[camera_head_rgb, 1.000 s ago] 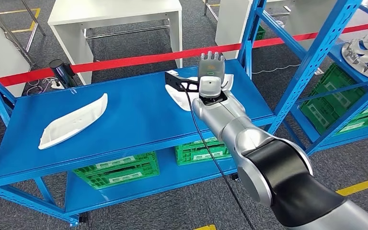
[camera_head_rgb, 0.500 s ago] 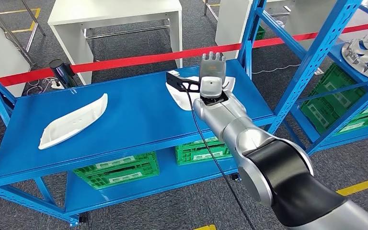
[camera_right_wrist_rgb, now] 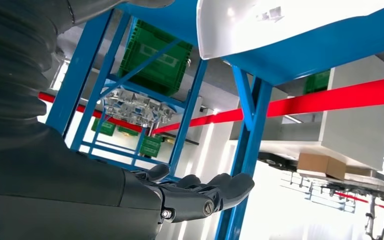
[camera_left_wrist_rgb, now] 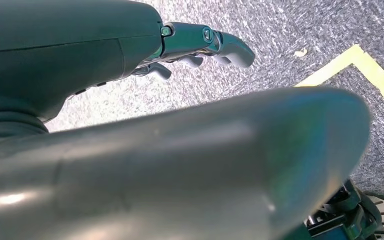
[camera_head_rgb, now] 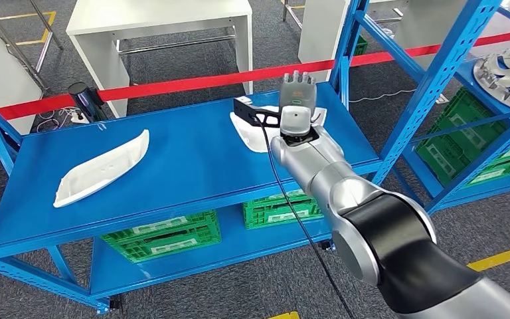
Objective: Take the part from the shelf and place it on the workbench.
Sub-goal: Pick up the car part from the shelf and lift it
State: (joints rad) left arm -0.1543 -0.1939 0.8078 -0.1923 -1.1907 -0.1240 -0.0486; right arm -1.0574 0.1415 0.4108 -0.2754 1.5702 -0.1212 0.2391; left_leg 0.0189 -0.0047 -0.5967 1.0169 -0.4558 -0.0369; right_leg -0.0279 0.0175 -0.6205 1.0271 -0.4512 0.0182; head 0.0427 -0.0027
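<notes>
The right hand point(camera_head_rgb: 297, 100) hovers flat over the right part point(camera_head_rgb: 250, 130) on the blue shelf point(camera_head_rgb: 186, 156), fingers apart, grasping nothing. That part lies directly beneath it, its long axis running near-left to far-right. The left hand point(camera_left_wrist_rgb: 200, 45) hangs empty over the floor.

No readable text, brand or number anywhere, pale label strips on the green crates point(camera_head_rgb: 163, 234) under the blue shelf point(camera_head_rgb: 186, 166) too small to make out (likewise on the crates at the far right), no signs legible
</notes>
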